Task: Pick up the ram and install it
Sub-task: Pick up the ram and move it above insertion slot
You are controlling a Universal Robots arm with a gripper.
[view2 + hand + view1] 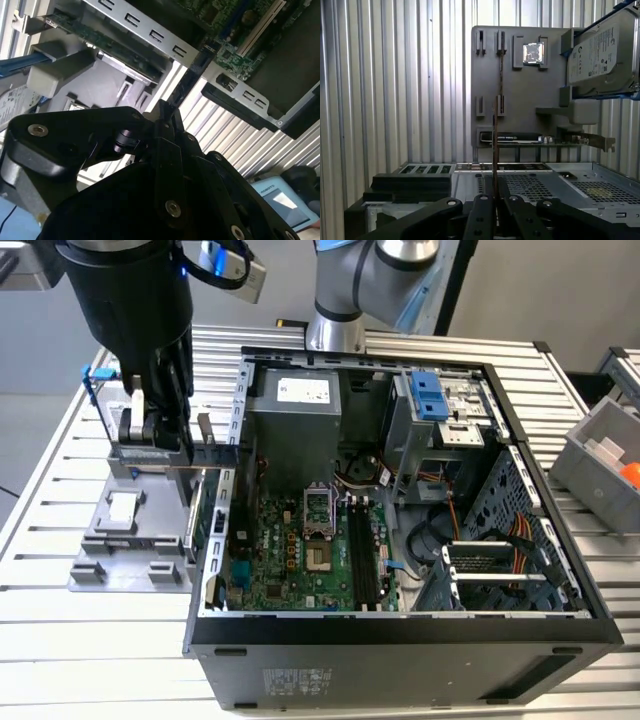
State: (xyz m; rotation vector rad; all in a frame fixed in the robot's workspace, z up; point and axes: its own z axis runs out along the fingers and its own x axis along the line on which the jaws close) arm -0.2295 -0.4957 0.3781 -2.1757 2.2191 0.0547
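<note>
Hand (495, 198) of the single arm, pressed together on the ram (494, 145), which it pinches by one end. In the exterior view the arm comes down from the far left, its black wrist upright and the hand (160, 435) pointing down over the grey fixture tray (100, 565), which lies on the slatted desk (60, 640) just beside the open computer case (400, 645), on the exterior view's left of it. In the first wrist view the ram appears edge-on as a thin, dark, straight strip running out from between the fingers (481, 210), in line with a narrow slot of the tray (520, 100) and apart from the tray's surface. The same tray carries a hard drive (600, 55) standing on its edge and a square processor chip (532, 52) lying flat. Inside the case the green motherboard (300, 550) lies exposed, with its long black memory slots (365, 555) near the board's right edge, well apart from the hand.
</note>
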